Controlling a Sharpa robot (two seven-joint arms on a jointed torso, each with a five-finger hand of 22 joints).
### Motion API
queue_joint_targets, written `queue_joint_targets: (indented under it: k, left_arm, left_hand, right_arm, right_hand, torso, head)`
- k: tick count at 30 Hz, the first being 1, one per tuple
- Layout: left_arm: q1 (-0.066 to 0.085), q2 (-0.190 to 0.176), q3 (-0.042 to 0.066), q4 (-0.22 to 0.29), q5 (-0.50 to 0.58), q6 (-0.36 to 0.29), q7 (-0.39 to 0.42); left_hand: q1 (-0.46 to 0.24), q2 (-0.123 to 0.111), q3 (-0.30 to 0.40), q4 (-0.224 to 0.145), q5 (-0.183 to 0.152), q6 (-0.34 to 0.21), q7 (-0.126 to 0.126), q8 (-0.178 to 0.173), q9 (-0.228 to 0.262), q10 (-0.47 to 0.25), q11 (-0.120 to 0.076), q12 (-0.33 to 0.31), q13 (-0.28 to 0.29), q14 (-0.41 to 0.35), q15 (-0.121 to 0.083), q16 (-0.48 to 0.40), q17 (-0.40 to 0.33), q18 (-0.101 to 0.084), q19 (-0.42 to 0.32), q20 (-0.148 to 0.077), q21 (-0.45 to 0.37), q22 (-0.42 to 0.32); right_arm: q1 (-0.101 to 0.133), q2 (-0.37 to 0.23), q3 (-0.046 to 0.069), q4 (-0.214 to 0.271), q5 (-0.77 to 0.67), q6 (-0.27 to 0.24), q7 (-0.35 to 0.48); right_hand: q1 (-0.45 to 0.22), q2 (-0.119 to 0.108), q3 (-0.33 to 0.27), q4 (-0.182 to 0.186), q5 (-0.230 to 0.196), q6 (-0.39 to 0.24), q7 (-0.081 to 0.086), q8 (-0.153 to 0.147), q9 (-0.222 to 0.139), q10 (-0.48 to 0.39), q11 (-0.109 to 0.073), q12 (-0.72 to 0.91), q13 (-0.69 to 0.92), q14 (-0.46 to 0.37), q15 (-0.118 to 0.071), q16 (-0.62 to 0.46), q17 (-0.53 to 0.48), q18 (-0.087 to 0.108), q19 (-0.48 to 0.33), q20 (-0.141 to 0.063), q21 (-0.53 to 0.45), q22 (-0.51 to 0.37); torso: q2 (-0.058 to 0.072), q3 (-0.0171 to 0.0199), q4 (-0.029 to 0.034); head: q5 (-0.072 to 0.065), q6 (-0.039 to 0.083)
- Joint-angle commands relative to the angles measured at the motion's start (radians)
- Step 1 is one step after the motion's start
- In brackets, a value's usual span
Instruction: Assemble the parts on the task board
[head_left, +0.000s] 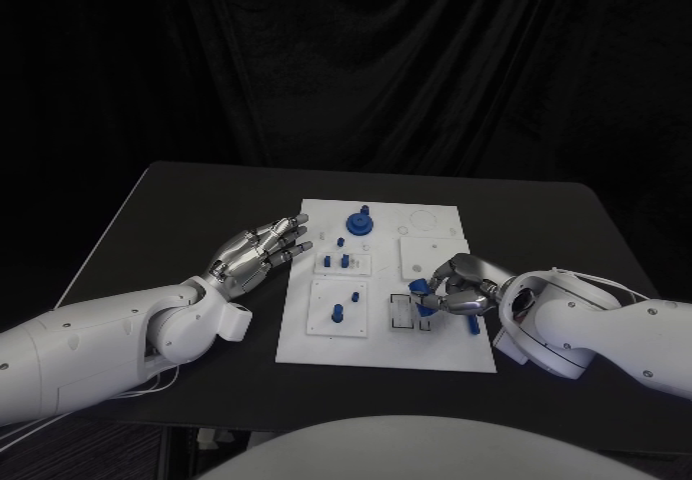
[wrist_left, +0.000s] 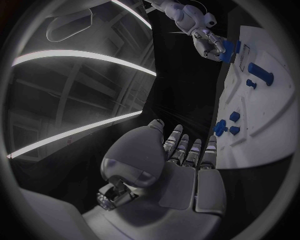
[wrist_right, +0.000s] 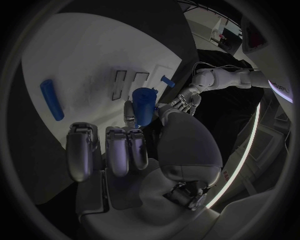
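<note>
A robot works at a black table (head_left: 173, 200), assembling small blue parts on the white task board (head_left: 325, 335) at the table's middle. Its right hand (head_left: 454, 285), reaching in from about four o'clock, pinches a blue part (head_left: 420, 290) between thumb and fingers and holds it just above the pair of flat, black-outlined rectangles near the board's four o'clock corner; the right wrist view shows the same blue part (wrist_right: 144, 105) upright in the fingertips, its lower end pointed toward the rectangles (wrist_right: 128, 84), apparently so that it can be lowered straight down. The long blue bar (wrist_right: 51, 99) lies flat on the board, apart from the held piece.

The left hand (head_left: 260, 250) rests at nine o'clock, just off the board's edge, fingers spread and holding nothing, seemingly parked clear of the working area while staying near enough to steady the board.

Other parts already stand on the board: a round blue piece with a peg (head_left: 359, 221) near twelve o'clock, a small cluster of pegs (head_left: 336, 261) at the centre, and two pegs in the plate toward seven o'clock. Setting the part down looks to be the step in hand.
</note>
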Motion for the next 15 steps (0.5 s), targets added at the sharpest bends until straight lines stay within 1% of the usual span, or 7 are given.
queue_joint_targets:
  k: [1,4,5,6,9,11,15]
  left_arm:
    - [-0.002,0.003,0.001,0.001,0.004,0.013,0.011]
    - [-0.002,0.003,0.001,0.0,0.004,0.014,0.01]
    - [-0.002,0.003,0.001,0.0,0.004,0.014,0.01]
    - [-0.002,0.003,0.001,-0.001,0.004,0.014,0.01]
    - [-0.002,0.005,0.001,-0.002,0.004,0.015,0.009]
    - [-0.002,0.007,0.001,-0.004,0.004,0.016,0.009]
    - [-0.002,0.007,0.001,-0.004,0.004,0.016,0.009]
  left_hand:
    - [0.01,0.003,0.007,-0.003,0.008,-0.005,0.002,0.003,0.0,0.002,0.008,0.004,0.002,0.001,0.004,0.001,0.001,0.01,0.001,0.006,0.001,-0.002]
    - [0.01,0.003,0.007,-0.003,0.008,-0.005,0.002,0.003,0.0,0.002,0.008,0.004,0.002,0.001,0.004,0.001,0.001,0.01,0.001,0.006,0.001,-0.002]
    - [0.01,0.003,0.008,-0.003,0.009,-0.005,0.002,0.003,0.0,0.002,0.008,0.004,0.002,0.001,0.004,0.001,0.001,0.01,0.001,0.006,0.001,-0.002]
    - [0.011,0.003,0.009,-0.003,0.009,-0.005,0.002,0.003,0.0,0.002,0.008,0.004,0.002,0.001,0.004,0.001,0.001,0.01,0.001,0.006,0.001,-0.002]
    - [0.011,0.003,0.009,-0.003,0.009,-0.005,0.002,0.003,0.0,0.002,0.008,0.004,0.002,0.001,0.004,0.001,0.001,0.01,0.001,0.006,0.001,-0.002]
    - [0.011,0.003,0.009,-0.003,0.009,-0.005,0.002,0.003,0.0,0.002,0.008,0.004,0.002,0.001,0.004,0.001,0.001,0.01,0.001,0.006,0.001,-0.002]
    - [0.011,0.003,0.009,-0.003,0.009,-0.005,0.002,0.003,0.0,0.002,0.008,0.004,0.002,0.001,0.004,0.001,0.001,0.01,0.001,0.006,0.001,-0.002]
  right_arm:
    - [-0.001,0.009,0.0,-0.011,0.04,0.059,-0.02]
    - [-0.005,0.018,-0.001,-0.02,0.041,0.075,-0.028]
    - [-0.006,0.021,-0.001,-0.023,0.042,0.077,-0.029]
    - [-0.007,0.024,-0.001,-0.026,0.042,0.079,-0.029]
    - [-0.01,0.033,-0.001,-0.034,0.042,0.079,-0.027]
    - [-0.011,0.039,-0.001,-0.04,0.043,0.075,-0.025]
    - [-0.011,0.039,-0.001,-0.04,0.043,0.075,-0.025]
  right_hand:
    - [-0.022,0.0,0.065,-0.059,-0.019,-0.01,0.004,0.004,0.096,0.102,0.005,0.003,0.263,0.105,0.004,0.003,0.263,-0.004,0.053,-0.002,-0.008,0.227]
    - [-0.033,0.002,0.054,-0.049,-0.028,-0.012,0.007,0.001,0.094,0.102,0.007,0.003,0.263,0.105,0.006,0.003,0.263,-0.002,0.05,0.0,-0.012,0.226]
    - [-0.042,0.005,0.045,-0.04,-0.045,-0.012,0.008,-0.002,0.093,0.102,0.009,0.003,0.263,0.105,0.008,0.003,0.263,-0.002,0.048,0.002,-0.015,0.225]
    - [-0.042,0.005,0.045,-0.04,-0.045,-0.012,0.008,-0.002,0.093,0.102,0.009,0.003,0.263,0.105,0.008,0.003,0.263,-0.002,0.048,0.002,-0.015,0.225]
    - [-0.055,0.012,0.028,-0.026,-0.067,-0.012,0.011,-0.007,0.09,0.102,0.011,0.003,0.263,0.105,0.01,0.003,0.263,0.0,0.046,0.004,-0.019,0.223]
    - [-0.065,0.02,0.01,-0.013,-0.102,-0.011,0.012,-0.012,0.087,0.102,0.013,0.003,0.263,0.105,0.011,0.003,0.263,0.001,0.043,0.006,-0.024,0.221]
    - [-0.065,0.02,0.01,-0.013,-0.102,-0.011,0.012,-0.012,0.087,0.102,0.013,0.003,0.263,0.105,0.011,0.003,0.263,0.001,0.043,0.006,-0.024,0.221]
  torso:
    - [0.0,-0.0007,-0.0012]
    - [0.001,0.0007,-0.0024]
    - [0.001,0.0007,-0.003]
    - [0.0,0.0004,-0.0023]
    - [0.0,0.0007,-0.0016]
    - [0.001,0.0011,-0.0017]
    - [0.001,0.0011,-0.0017]
  head:
    - [0.005,0.0]
    - [0.007,0.0]
    - [0.008,0.0]
    - [0.007,0.0]
    - [0.005,0.0]
    - [0.006,0.0]
    - [0.006,0.0]
